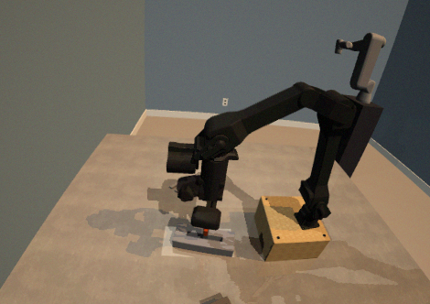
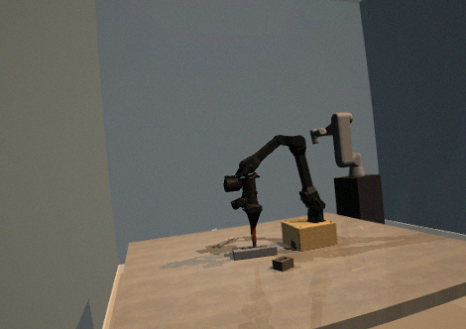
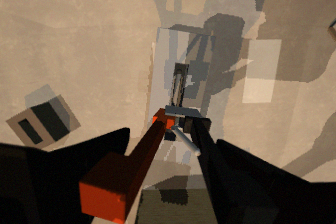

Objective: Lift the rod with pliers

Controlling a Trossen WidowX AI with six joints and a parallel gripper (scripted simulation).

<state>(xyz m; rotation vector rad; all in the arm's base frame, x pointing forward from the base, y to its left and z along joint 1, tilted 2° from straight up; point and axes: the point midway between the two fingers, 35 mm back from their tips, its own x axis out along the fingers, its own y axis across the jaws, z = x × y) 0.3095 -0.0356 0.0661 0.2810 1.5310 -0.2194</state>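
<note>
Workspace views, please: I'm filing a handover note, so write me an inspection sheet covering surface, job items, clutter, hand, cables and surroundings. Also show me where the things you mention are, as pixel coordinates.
Surface: tan tabletop (image 1: 78, 275) (image 2: 193, 292) (image 3: 85, 55), shadowed; no spill seen.
Job items: locking pliers (image 1: 206, 233) (image 2: 254, 235) (image 3: 146, 152) upright over the grey channel block (image 1: 201, 245) (image 2: 255, 254) (image 3: 163, 50); whether the jaws surround the rod, cannot tell.
Clutter: slim unidentified item (image 2: 225, 243) beyond the block; brown slotted block (image 2: 283, 265) (image 3: 36, 122), likely the holster.
Hand (image 1: 207, 217) (image 2: 253, 218) (image 3: 173, 139): shut on the pliers.
Cables: nothing seen.
Surroundings: second arm (image 1: 368, 61) (image 2: 343, 141) on a dark pedestal (image 1: 361, 133) (image 2: 359, 198); wall outlet (image 1: 225, 102).
</note>
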